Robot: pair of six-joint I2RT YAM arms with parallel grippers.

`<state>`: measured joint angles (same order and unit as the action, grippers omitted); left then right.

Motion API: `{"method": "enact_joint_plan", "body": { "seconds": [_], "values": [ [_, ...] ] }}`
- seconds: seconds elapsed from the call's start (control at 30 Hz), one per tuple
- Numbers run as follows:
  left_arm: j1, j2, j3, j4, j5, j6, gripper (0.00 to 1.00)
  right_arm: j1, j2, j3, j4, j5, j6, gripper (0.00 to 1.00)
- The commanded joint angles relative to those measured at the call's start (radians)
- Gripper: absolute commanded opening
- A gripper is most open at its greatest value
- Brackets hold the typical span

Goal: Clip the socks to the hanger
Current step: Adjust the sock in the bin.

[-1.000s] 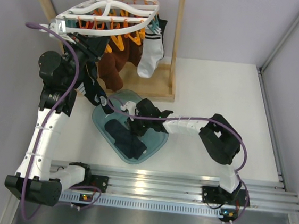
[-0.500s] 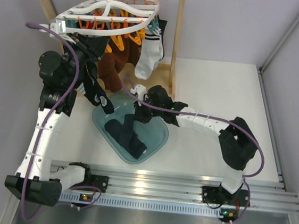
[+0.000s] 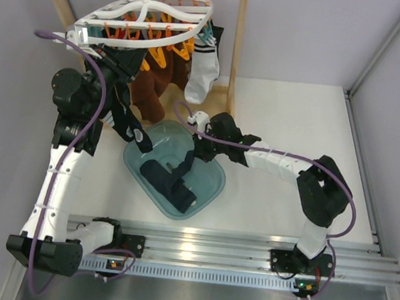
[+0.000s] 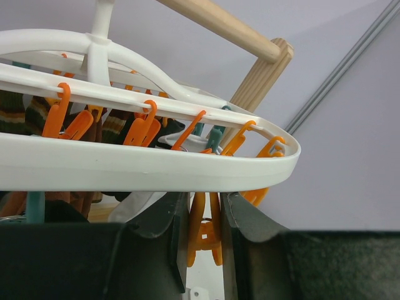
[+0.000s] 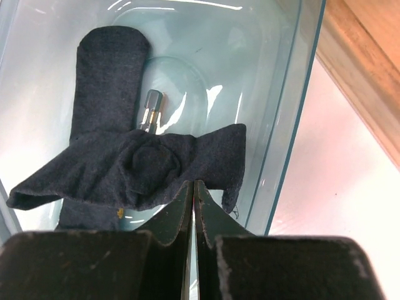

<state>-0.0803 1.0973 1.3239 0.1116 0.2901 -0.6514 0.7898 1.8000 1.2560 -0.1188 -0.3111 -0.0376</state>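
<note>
The white lattice hanger [image 3: 146,19] hangs from the wooden rack; its rim [image 4: 156,165] crosses the left wrist view. My left gripper [image 3: 123,67] [image 4: 204,203] sits just under that rim, shut on an orange clip [image 4: 203,234]. My right gripper [image 3: 194,151] [image 5: 194,185] is shut on the edge of a navy sock [image 5: 144,165] [image 3: 184,168], which drapes down over the teal tray [image 3: 212,188]. More dark socks [image 3: 164,183] lie in the tray, one stretched out flat [image 5: 106,81]. Another dark sock [image 3: 127,124] hangs below the hanger's left side.
Brown socks [image 3: 149,91] and a white sock with dark stripes [image 3: 201,75] hang from the hanger. The wooden rack post [image 3: 236,53] and its base stand just behind the tray. A small metal piece [image 5: 152,109] lies on the tray floor. A grey wall closes the right side.
My right gripper has moved back and to the right, toward the rack, drawing the navy sock up out of the tray. The left arm has stayed put on the clip.
</note>
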Motion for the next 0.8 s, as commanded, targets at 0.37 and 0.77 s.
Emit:
{"method": "enact_joint_plan", "body": {
  "seconds": [0.37,0.77],
  "values": [
    [0.013,0.006,0.011,0.010,-0.048,0.007,0.00,0.106,0.097,0.151,-0.162,-0.097,-0.557,0.00],
    [0.013,0.010,0.021,0.016,-0.045,0.006,0.00,0.085,0.090,0.123,-0.128,-0.006,-0.497,0.41]
  ]
}}
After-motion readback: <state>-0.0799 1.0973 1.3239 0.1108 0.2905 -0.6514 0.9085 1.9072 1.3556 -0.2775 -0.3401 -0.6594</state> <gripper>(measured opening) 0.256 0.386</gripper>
